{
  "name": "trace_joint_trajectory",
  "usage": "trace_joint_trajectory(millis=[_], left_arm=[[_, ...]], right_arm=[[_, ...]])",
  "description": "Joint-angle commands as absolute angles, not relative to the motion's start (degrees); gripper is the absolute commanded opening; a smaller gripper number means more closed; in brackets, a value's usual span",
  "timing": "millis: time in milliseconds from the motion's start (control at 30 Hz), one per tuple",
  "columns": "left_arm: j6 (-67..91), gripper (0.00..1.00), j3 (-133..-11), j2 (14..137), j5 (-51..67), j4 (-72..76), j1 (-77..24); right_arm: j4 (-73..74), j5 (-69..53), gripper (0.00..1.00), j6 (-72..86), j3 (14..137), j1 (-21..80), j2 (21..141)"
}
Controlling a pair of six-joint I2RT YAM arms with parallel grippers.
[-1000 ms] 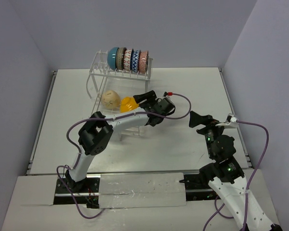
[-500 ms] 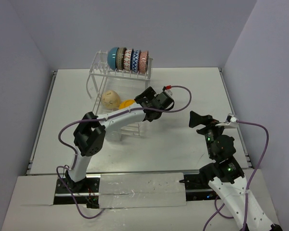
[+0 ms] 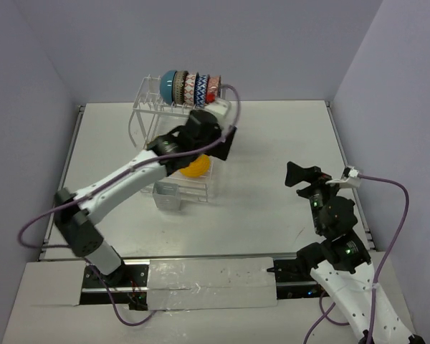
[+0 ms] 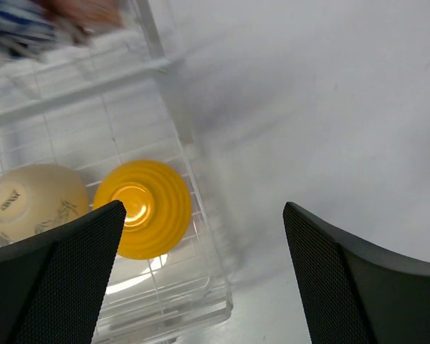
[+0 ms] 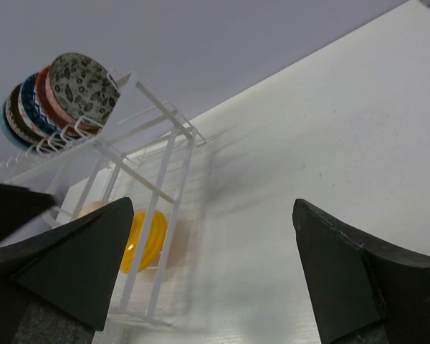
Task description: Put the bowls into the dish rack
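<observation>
The white wire dish rack (image 3: 147, 115) stands at the table's back, left of centre. Several bowls (image 3: 190, 87) stand on edge in its top tier, the teal one leftmost; they also show in the right wrist view (image 5: 64, 93). The orange-yellow bowl (image 4: 142, 208) lies upside down on the lower tier beside the tan bowl (image 4: 32, 201). The orange-yellow bowl also shows from above (image 3: 196, 168) and in the right wrist view (image 5: 143, 240). My left gripper (image 4: 201, 287) is open and empty, above the rack's right end (image 3: 222, 143). My right gripper (image 3: 306, 175) is open and empty, right of the rack.
The grey cutlery cup (image 3: 168, 195) hangs on the rack's near side. The left arm reaches across the rack and hides the tan bowl from above. Walls close in the white table (image 3: 272, 136) at the back and both sides.
My left gripper let go of the orange-yellow bowl in the lower tier, then rose and turned over the rack. The right arm barely moved.
</observation>
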State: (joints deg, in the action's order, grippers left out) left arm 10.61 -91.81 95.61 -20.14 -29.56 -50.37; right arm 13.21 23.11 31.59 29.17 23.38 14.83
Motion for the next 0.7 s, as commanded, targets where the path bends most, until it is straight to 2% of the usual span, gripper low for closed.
trace_joint_trajectory(millis=[0, 367, 667], left_arm=[[19.8, 0.98, -86.8, 83.4, -11.9, -22.7, -44.1], [18.0, 0.99, -71.4, 57.3, -27.1, -26.7, -31.2], [18.8, 0.99, -57.8, 38.9, -36.8, -31.0, -28.3]], right_arm=[[15.7, 27.2, 1.0, 29.9, 35.8, 23.5, 17.0], [22.8, 31.6, 1.0, 23.0, 48.3, 23.6, 22.0], [23.0, 35.5, 1.0, 19.1, 48.6, 24.4, 15.4]])
